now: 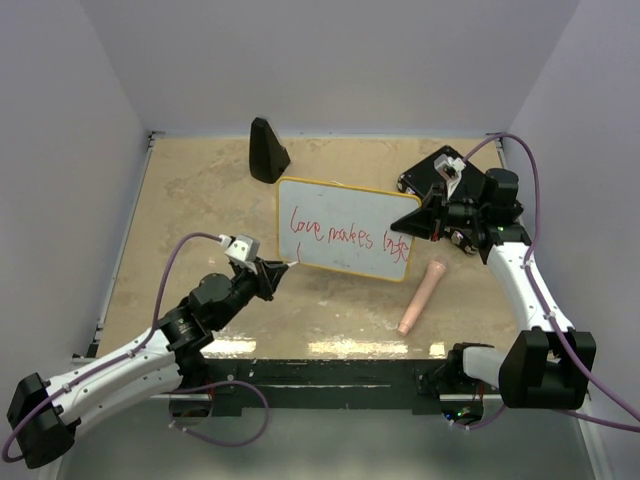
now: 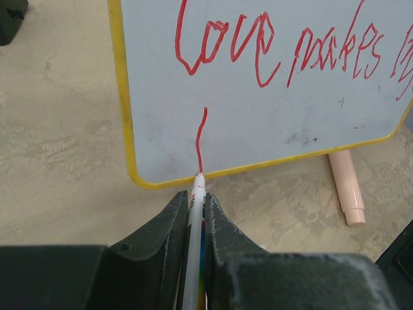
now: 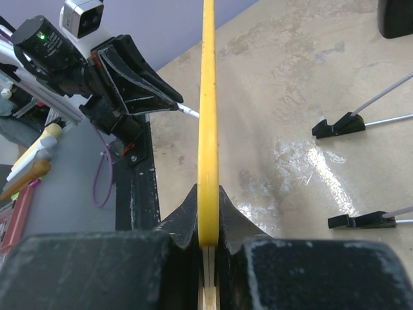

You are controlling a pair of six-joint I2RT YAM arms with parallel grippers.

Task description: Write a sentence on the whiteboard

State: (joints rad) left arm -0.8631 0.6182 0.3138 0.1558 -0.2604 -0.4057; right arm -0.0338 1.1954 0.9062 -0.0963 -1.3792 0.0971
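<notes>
The left tool (image 2: 196,197) is gripping a marker (image 2: 195,216), tip touching the whiteboard (image 1: 350,200) near-left, under the sentence (image 1: 340,235); the right tool (image 3: 208,194) is clamping its right edge, mid-bench (image 1: 200,200).

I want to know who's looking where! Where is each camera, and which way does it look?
Top camera: above and behind, looking down at the whiteboard, left arm and right arm.
Left wrist camera: on the left arm, looking past the left fingers and marker at the red sentence.
Right wrist camera: on the right arm, looking along the whiteboard's yellow edge, clamped in the right fingers.
Shared: all three show the whiteboard.
</notes>
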